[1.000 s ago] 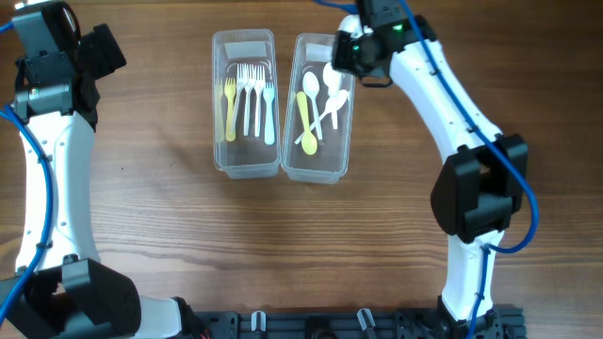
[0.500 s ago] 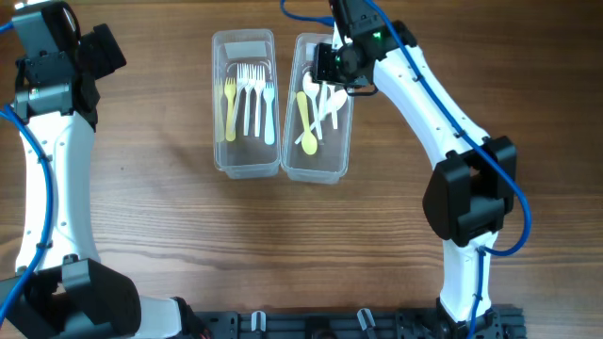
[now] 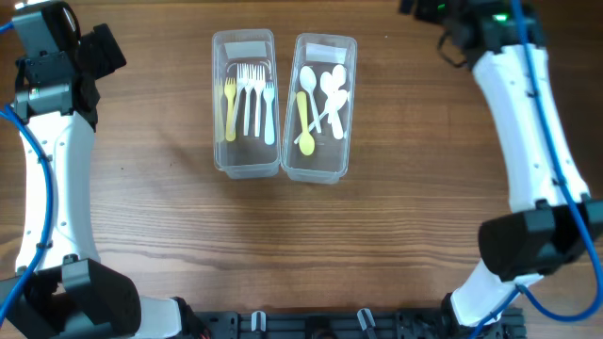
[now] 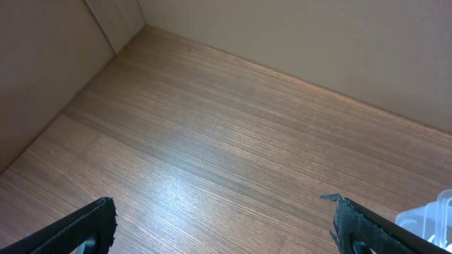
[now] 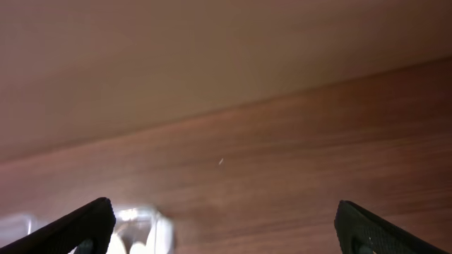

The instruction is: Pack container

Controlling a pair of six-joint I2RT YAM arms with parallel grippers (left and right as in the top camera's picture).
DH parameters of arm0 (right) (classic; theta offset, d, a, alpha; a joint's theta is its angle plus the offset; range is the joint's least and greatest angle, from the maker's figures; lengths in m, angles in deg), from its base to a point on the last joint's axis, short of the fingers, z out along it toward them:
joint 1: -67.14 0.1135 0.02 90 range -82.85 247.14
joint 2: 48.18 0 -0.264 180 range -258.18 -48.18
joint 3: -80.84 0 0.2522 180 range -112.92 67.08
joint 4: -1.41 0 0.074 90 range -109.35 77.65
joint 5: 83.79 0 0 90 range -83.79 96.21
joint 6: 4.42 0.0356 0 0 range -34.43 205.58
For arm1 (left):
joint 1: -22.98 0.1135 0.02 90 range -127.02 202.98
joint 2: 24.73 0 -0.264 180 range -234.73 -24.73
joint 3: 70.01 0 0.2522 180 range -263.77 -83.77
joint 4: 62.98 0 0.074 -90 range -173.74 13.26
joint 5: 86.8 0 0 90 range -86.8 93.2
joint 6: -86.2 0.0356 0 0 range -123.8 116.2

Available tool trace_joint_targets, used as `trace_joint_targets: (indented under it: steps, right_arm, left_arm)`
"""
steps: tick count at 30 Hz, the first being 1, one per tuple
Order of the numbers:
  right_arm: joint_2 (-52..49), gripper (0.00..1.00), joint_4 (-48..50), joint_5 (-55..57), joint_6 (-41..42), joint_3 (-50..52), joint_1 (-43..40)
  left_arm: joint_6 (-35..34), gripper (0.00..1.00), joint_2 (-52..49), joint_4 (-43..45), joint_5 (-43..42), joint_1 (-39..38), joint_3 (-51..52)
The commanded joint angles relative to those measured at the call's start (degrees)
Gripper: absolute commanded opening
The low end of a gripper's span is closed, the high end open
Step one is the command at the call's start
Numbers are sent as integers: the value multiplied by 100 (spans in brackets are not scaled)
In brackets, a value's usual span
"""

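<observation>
surface: brown wood-grain table (image 3: pixel 396 245) | backdrop: plain beige wall (image 4: pixel 296 35) | light: soft glare

table (image 3: pixel 377 226): mid-brown wood, fine straight grain, pale glare patch in left wrist view
left container (image 3: pixel 247 166) and right container (image 3: pixel 316 169): clear plastic, each with a frosted whitish strip at the far end
forks (image 3: pixel 256 99): white, plus one yellow fork (image 3: pixel 230 108)
spoons (image 3: pixel 332 87): white, plus one yellow-green spoon (image 3: pixel 304 118)
left arm (image 3: pixel 52 169) and right arm (image 3: pixel 528 122): white links, black joints, blue cables (image 3: pixel 21 188)
green LED (image 3: pixel 497 16) lit on right arm
left gripper (image 4: pixel 220 226), right gripper (image 5: pixel 226 226): jaws black
wall (image 4: pixel 282 28): plain beige
front rail (image 3: pixel 330 325): black
</observation>
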Motion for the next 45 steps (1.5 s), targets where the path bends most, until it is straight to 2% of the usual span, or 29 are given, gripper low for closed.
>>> trace_joint_targets:
  steps: [1,20,25,28,31,34,38,40,45]
  right_arm:
    - [-61,100,-17,175,-133,-46,-74]
    - [22,100,-17,175,-133,-42,-76]
    - [977,100,-55,691,-575,-42,-79]
    - [2061,100,11,778,-640,-35,-79]
    - [2881,100,61,772,-1169,42,-79]
    - [4166,100,629,772,-1204,1158,-79]
    - [6551,100,2229,767,-1200,4341,-85]
    - [7584,100,2769,341,-1182,5823,-188]
    - [9012,100,3381,-734,-1185,8070,-629]
  left_arm:
    - [-52,100,15,13,7,7,-55]
    - [-52,100,15,13,7,7,-55]
    - [-52,100,15,13,7,7,-55]
    - [-52,100,15,11,7,7,-55]
    - [-52,100,15,11,7,7,-55]
    - [-52,100,15,11,7,7,-55]
    - [-52,100,15,11,7,7,-55]
    - [-52,100,15,11,7,7,-55]
    - [-52,100,15,11,7,7,-55]
